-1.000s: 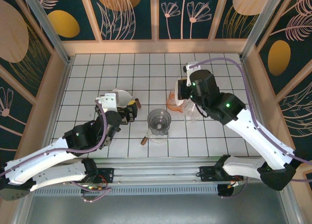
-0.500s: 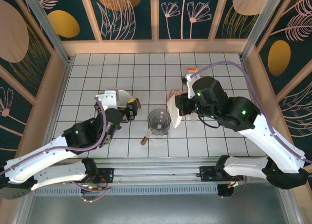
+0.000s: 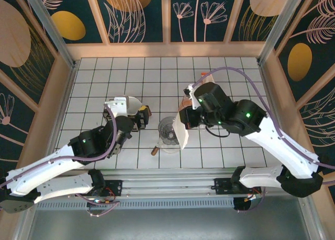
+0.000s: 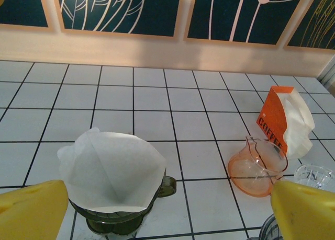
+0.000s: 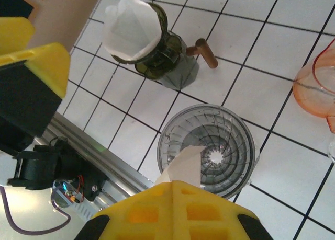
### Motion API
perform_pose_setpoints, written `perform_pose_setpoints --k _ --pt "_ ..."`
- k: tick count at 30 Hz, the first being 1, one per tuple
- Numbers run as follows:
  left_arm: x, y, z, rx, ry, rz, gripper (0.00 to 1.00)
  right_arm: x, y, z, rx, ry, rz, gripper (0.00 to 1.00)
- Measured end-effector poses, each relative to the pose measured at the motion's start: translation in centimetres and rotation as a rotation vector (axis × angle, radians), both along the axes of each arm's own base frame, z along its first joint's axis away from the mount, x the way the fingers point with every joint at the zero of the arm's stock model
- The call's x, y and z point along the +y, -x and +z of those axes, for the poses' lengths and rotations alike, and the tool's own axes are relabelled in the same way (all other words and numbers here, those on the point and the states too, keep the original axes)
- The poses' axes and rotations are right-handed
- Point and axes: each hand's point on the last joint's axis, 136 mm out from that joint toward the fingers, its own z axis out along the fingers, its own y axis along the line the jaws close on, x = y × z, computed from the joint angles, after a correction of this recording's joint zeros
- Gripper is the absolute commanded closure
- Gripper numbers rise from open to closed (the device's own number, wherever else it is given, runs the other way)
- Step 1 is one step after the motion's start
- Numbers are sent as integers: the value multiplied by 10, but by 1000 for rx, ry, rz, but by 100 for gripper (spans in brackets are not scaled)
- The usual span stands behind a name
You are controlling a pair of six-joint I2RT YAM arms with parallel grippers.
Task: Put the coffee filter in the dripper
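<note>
The clear ribbed dripper (image 5: 220,146) stands on a glass jug, near the middle front in the top view (image 3: 168,129). My right gripper (image 5: 172,186) is shut on a folded white coffee filter (image 5: 186,164). The filter's tip hangs over the dripper's near rim. From above, the filter (image 3: 181,135) slants down at the dripper's right edge, below the right gripper (image 3: 184,122). My left gripper (image 4: 167,214) is open, with nothing between its yellow fingers (image 4: 31,211). It hovers (image 3: 140,117) left of the clear dripper.
A dark green dripper (image 4: 112,219) lined with a white filter (image 4: 110,167) sits just in front of the left gripper. An orange glass jug, an orange filter pack (image 4: 285,120) and a clear glass (image 4: 314,174) stand back right. A wooden handle (image 5: 201,52) sticks out from the jug under the clear dripper.
My right arm has swung left and toward the near edge, carrying the filter from beside the orange glass jug to above the clear dripper. The left arm has stayed still.
</note>
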Motion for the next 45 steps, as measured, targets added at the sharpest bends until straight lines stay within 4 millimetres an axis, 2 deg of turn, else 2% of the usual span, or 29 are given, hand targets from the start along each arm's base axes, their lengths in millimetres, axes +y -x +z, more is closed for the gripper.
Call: perform_pose_setpoints --k 6,13,22,27,32,40,45 --pt "2 2 4 -4 17 -7 1 10 -7 -18 49 39 12 100" --pt "-2 5 6 -4 22 -47 1 15 -27 -30 86 80 -5 100" --pt "-19 8 -2 29 -1 -134 1 29 -39 -46 126 151 11 100" --pt "-33 13 -3 46 20 -209 1 28 -42 -57 141 197 2 100" --pt "-50 19 -8 69 44 -291 1 29 -46 -57 130 217 -1 100" --pt "-80 28 -35 146 29 -426 24 30 -49 -62 117 243 -3 100" --pt "-88 32 -43 193 44 -475 27 27 -52 -64 102 261 -18 100"
